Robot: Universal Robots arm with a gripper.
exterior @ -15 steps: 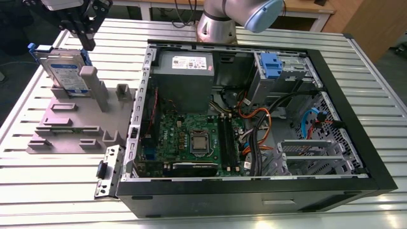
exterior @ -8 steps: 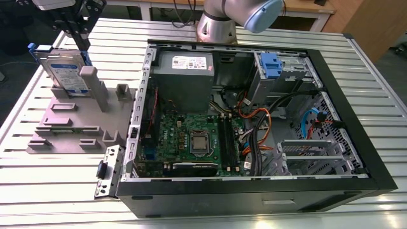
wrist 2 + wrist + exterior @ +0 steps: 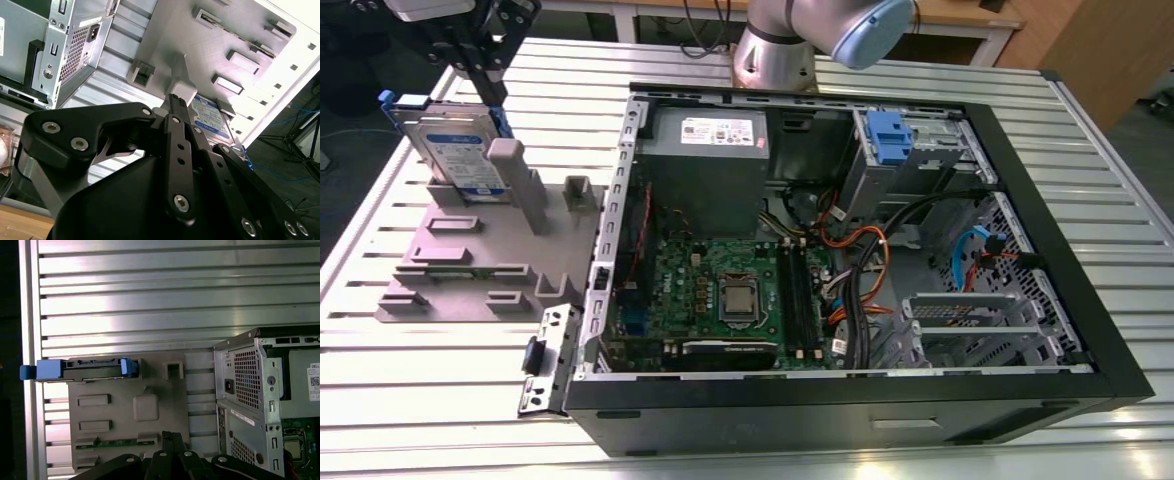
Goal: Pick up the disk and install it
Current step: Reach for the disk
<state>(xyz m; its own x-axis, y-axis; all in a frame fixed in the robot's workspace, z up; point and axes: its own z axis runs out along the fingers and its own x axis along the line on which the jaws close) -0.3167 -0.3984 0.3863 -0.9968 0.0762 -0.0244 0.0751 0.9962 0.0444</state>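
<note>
- Table (image 3: 427, 400): 1 slatted metal top. It carries everything below.
- Computer case (image 3: 854, 405): 1, lying on its side with the panel off and the boards facing up. I judge this gives access to the bays from above.
- Grey fixture (image 3: 467, 250): 1, flat on the table just beside the case, on the exterior view's left. Its slots and posts hold parts on edge.
- Disk (image 3: 460, 150): 1, standing upright in the fixture's far slot, outside the case and not installed. The top edge is free, probably so it can be taken from above.
- Gripper (image 3: 487, 85): 1, above and to the side of the disk, by the tall post and clear of the disk. There is no contact with the disk. The jaws are shut on nothing.
- Blue bracket (image 3: 887, 135): 1, in the case's far corner at the drive bay.
- Arm base (image 3: 781, 50): 1, beyond the case's far wall.
</note>
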